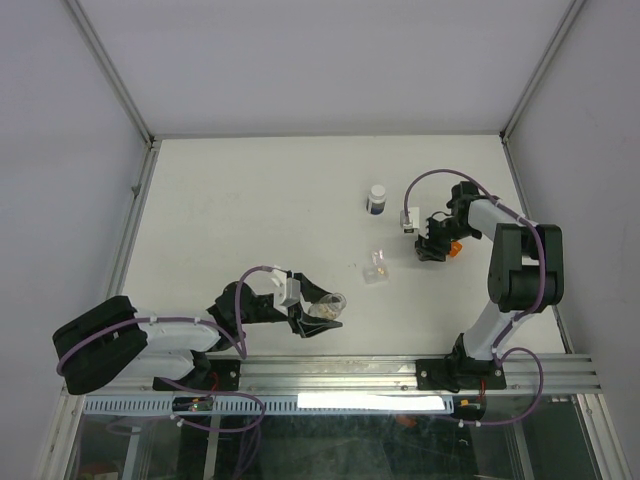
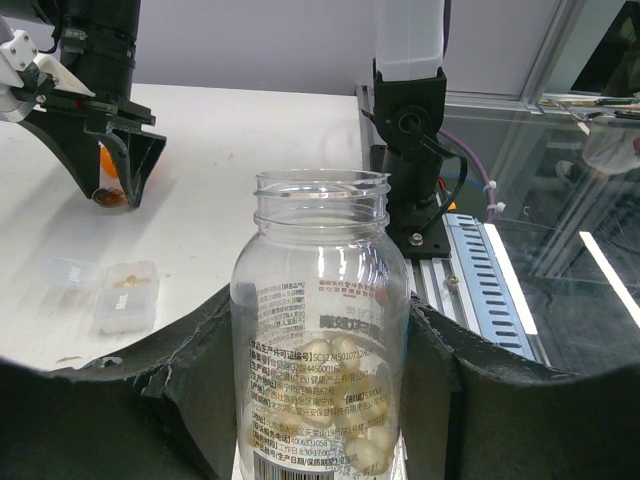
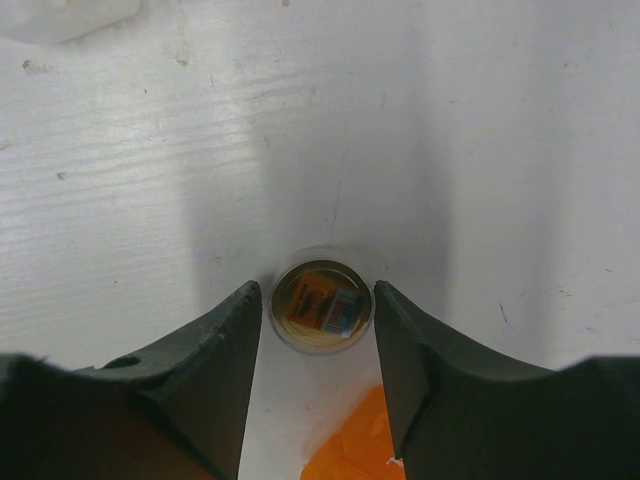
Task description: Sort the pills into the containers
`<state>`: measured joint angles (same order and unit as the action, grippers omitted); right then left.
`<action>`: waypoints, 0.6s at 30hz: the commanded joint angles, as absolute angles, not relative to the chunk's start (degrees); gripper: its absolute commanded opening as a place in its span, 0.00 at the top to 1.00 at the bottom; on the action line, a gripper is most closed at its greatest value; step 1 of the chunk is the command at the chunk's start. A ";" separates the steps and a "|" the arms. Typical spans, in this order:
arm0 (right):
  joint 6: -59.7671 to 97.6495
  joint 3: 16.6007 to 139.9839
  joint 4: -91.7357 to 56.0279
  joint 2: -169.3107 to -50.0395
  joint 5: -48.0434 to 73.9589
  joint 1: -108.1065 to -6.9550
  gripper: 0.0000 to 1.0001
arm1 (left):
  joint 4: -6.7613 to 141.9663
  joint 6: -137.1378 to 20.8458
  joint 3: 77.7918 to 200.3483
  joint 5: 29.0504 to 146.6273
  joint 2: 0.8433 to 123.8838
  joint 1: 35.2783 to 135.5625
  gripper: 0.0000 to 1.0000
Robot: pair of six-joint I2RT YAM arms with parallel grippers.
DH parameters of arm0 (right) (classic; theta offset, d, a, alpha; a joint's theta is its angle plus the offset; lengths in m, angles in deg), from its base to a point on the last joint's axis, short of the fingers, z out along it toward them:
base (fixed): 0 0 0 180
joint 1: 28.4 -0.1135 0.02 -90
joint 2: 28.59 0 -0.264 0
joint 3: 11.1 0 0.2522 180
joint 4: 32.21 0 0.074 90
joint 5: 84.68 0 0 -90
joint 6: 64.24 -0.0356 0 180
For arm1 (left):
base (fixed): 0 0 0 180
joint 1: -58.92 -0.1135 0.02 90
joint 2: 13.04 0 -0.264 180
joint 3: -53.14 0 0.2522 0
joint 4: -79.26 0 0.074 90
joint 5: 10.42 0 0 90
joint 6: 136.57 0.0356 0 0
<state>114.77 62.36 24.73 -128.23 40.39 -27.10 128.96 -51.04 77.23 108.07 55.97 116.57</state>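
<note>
End effectors: left (image 1: 320,318) tight on bottle (image 2: 320,300), right (image 3: 318,297) astride vial (image 3: 322,312), grip unclear; white tabletop (image 1: 260,200).

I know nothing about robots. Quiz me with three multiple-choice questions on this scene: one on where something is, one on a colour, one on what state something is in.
1. Where is the flat clear box?
A) in a gripper
B) lying loose on the table
C) on top of a bottle

2. What colour is the cap of the small bottle standing farthest back?
A) red
B) white
C) green

3. The pill bottle in the left gripper is:
A) capped
B) uncapped, with pills inside
C) uncapped and empty

Answers:
1 B, since the top view shows it alone on the table.
2 B, since the cap is plainly white.
3 B, since its threaded neck is bare and pale pills lie at the bottom.
</note>
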 commanded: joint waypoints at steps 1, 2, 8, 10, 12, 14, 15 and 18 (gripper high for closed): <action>114.36 61.45 23.73 -126.86 38.57 -27.66 0.50 | 132.70 -51.97 76.44 107.53 54.30 115.94 1.00; 114.23 61.58 23.92 -126.86 38.54 -27.66 0.52 | 132.73 -52.01 76.36 107.53 54.13 115.90 1.00; 113.63 61.81 24.35 -126.94 37.89 -27.62 0.53 | 132.51 -52.26 75.80 107.35 53.50 115.96 1.00; 113.40 61.81 24.50 -126.94 37.55 -27.69 0.52 | 132.54 -52.36 75.65 107.25 53.34 115.88 1.00; 113.18 61.81 24.46 -126.91 37.47 -27.64 0.51 | 132.50 -52.45 75.54 107.26 53.07 115.93 1.00; 112.99 61.86 24.56 -126.86 37.38 -27.66 0.51 | 132.50 -52.54 75.39 107.26 52.84 115.94 1.00; 112.95 61.88 24.53 -126.81 37.30 -27.63 0.51 | 132.48 -52.54 75.34 107.26 52.79 115.93 1.00; 112.66 61.81 24.60 -126.73 37.16 -27.62 0.51 | 132.23 -52.62 75.34 107.18 52.77 115.95 1.00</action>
<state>113.22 62.16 24.64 -127.99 39.75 -27.28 128.96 -51.76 76.00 108.00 54.03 116.57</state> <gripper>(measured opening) 0.489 0.524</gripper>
